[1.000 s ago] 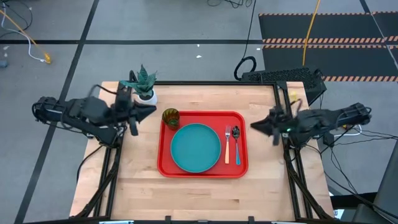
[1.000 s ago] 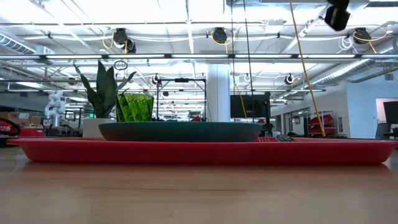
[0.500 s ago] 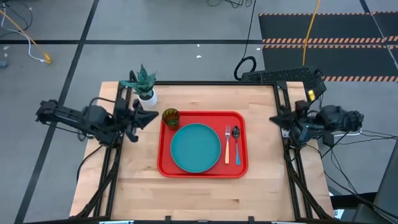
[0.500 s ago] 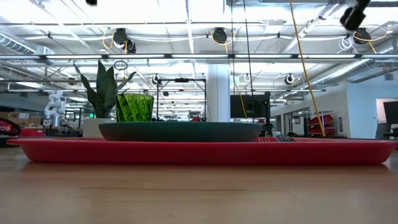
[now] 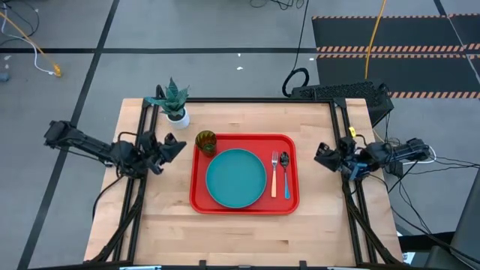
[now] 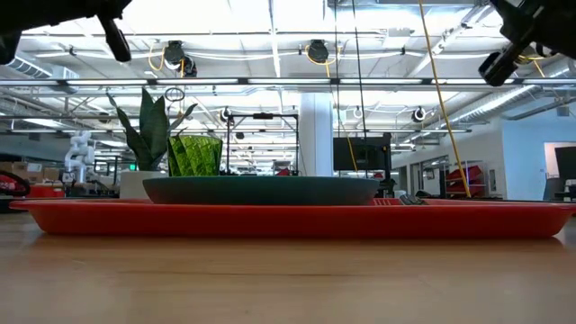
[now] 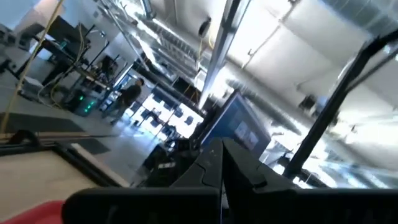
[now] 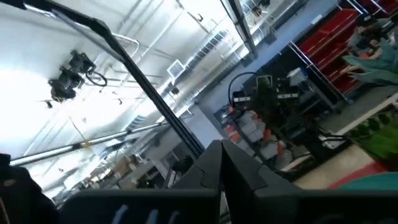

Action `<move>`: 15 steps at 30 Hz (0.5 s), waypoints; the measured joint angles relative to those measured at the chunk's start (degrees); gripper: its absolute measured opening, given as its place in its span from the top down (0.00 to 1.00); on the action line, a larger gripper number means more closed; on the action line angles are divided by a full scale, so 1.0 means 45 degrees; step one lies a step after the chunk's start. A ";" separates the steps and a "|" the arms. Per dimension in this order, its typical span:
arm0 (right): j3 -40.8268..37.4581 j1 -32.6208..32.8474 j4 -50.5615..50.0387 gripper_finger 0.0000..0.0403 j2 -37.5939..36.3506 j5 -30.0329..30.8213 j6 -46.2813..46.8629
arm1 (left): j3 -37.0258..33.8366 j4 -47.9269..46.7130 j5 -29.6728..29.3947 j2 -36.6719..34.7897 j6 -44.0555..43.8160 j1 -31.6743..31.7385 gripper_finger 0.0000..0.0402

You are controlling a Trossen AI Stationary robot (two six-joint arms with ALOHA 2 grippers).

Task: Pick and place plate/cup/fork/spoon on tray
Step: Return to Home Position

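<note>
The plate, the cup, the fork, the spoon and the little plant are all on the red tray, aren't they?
Not all of them. The little plant stands on the wooden table, outside the red tray, past the corner where the cup is. The plate, the cup, the fork and the spoon are on the tray. The high view shows it.

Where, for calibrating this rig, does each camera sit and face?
High: overhead, straight down on the red tray; both arms at the table's sides.
Low: table-top height, level across the tray; arm parts in top corners.
Left wrist: on left arm, tilted toward ceiling; left gripper shut.
Right wrist: same upward tilt; right gripper shut.
Shared: high and low show tray, teal plate, green cup.
</note>
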 joint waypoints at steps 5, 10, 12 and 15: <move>-0.0091 -0.0005 -0.0543 1.00 0.0017 0.0034 -0.1125 | 0.0010 -0.1805 -0.0032 -0.0168 0.1235 -0.0373 1.00; -0.0023 -0.0005 -0.1912 1.00 0.0011 0.0064 -0.1263 | 0.0010 -0.5152 0.0315 -0.1062 0.1381 -0.0447 1.00; -0.0031 -0.0005 -0.2454 1.00 -0.0003 0.0064 -0.1141 | 0.0010 -0.6667 0.0521 -0.1856 0.1118 -0.0447 1.00; -0.0032 -0.0010 -0.2940 1.00 0.0007 0.0164 -0.1370 | 0.0010 -0.8934 0.0876 -0.3535 0.0815 -0.0447 1.00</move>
